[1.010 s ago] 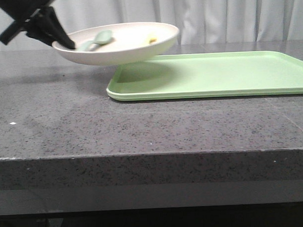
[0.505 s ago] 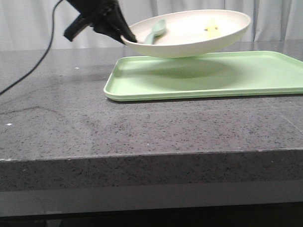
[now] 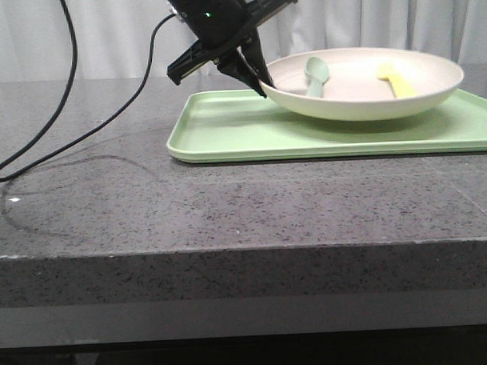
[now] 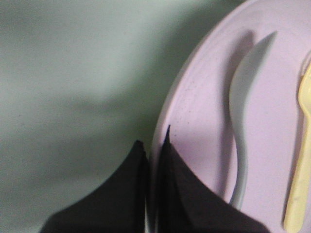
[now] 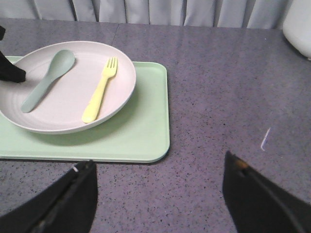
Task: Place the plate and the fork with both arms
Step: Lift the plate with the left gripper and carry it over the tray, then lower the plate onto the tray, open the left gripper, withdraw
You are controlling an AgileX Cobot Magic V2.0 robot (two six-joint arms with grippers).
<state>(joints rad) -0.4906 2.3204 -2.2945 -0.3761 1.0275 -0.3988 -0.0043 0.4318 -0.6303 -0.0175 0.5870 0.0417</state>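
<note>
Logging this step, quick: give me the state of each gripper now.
Left gripper: shut on the rim of the large round cream-beige plate.
Right gripper: open, holding nothing, above the grey speckled table.

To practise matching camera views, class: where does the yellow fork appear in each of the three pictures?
Front view: fork lies in the plate, toward its right side.
Left wrist view: at the picture's right edge, beside the spoon.
Right wrist view: mid-plate, right of the spoon.
Shared landmark: the spoon.

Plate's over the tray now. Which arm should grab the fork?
Probably the right. The right gripper is open and free, facing the fork; the left gripper is shut on the rim of the plate.
</note>
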